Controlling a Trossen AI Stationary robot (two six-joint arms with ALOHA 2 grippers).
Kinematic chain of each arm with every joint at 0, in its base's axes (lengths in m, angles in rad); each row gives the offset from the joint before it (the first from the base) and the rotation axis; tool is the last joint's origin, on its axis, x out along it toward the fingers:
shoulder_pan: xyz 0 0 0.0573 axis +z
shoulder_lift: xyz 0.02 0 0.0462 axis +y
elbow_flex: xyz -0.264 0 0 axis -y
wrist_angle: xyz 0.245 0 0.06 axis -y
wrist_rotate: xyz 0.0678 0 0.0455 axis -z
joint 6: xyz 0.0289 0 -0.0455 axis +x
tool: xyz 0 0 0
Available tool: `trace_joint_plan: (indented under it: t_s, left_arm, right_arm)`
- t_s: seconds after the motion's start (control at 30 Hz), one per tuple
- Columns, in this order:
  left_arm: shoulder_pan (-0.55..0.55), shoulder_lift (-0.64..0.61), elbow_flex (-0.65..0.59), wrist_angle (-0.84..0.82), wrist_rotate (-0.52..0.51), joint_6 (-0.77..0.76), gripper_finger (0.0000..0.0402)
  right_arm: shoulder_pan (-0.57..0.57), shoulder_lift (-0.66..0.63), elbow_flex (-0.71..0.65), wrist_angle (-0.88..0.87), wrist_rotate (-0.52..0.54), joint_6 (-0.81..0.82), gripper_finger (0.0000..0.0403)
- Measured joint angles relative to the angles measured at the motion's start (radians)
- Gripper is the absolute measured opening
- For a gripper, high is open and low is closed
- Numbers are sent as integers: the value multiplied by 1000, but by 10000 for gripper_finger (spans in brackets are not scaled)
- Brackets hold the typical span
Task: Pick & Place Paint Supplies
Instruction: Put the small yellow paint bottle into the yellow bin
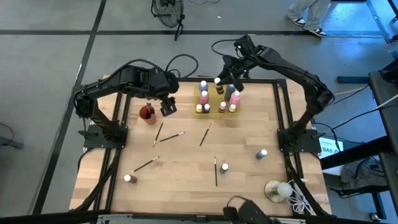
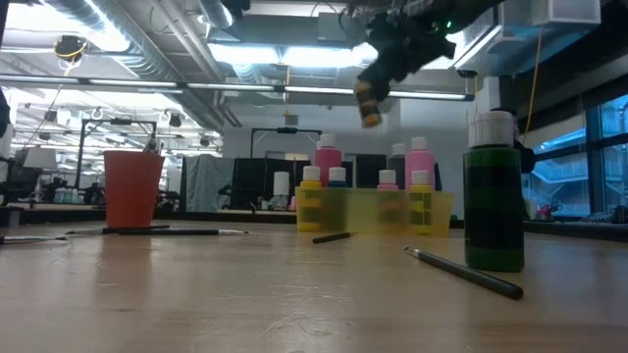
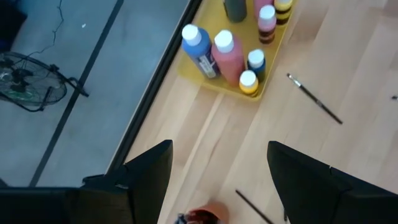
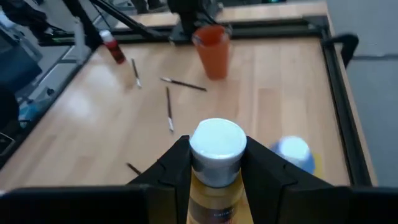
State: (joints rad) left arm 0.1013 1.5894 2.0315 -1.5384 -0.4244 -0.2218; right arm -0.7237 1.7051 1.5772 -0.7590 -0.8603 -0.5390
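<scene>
A yellow tray (image 1: 217, 107) at the table's far middle holds several white-capped paint bottles (image 3: 230, 50). My right gripper (image 1: 222, 79) hangs above the tray, shut on a small amber bottle (image 4: 216, 163) with a white cap. My left gripper (image 3: 217, 180) stands open in the air left of the tray, over a red cup (image 1: 147, 114), with nothing between its fingers. Thin paintbrushes (image 1: 205, 134) lie flat on the wood. Loose bottles stand at the near left (image 1: 129, 178), near middle (image 1: 224, 168) and right (image 1: 262, 153). My right gripper pinches the amber bottle between its two fingers, just under the white cap (image 4: 217, 142), one finger on each side of the body (image 4: 214, 186). The fingers slant down from the far right. The bottle is lifted clear above the tray and hangs tilted below the fingers (image 2: 370, 103).
A clear round dish with a white ball and cord (image 1: 278, 190) sits at the near right corner. A dark green bottle (image 2: 494, 191) stands close to the low camera with a brush (image 2: 461, 270) beside it. A black frame (image 1: 283, 106) borders the table.
</scene>
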Motion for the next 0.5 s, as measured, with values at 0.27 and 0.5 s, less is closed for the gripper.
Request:
trace_joint_plan:
  t_s: [0.27, 0.5]
  left_arm:
    - [0, 0, 0, -34, -1, 49, 258]
    - [0, -7, 0, -33, -1, 121, 258]
  right_arm:
    - [99, -210, 0, -24, 270, 124, 110]
    - [153, -411, 0, -164, 519, 272, 110]
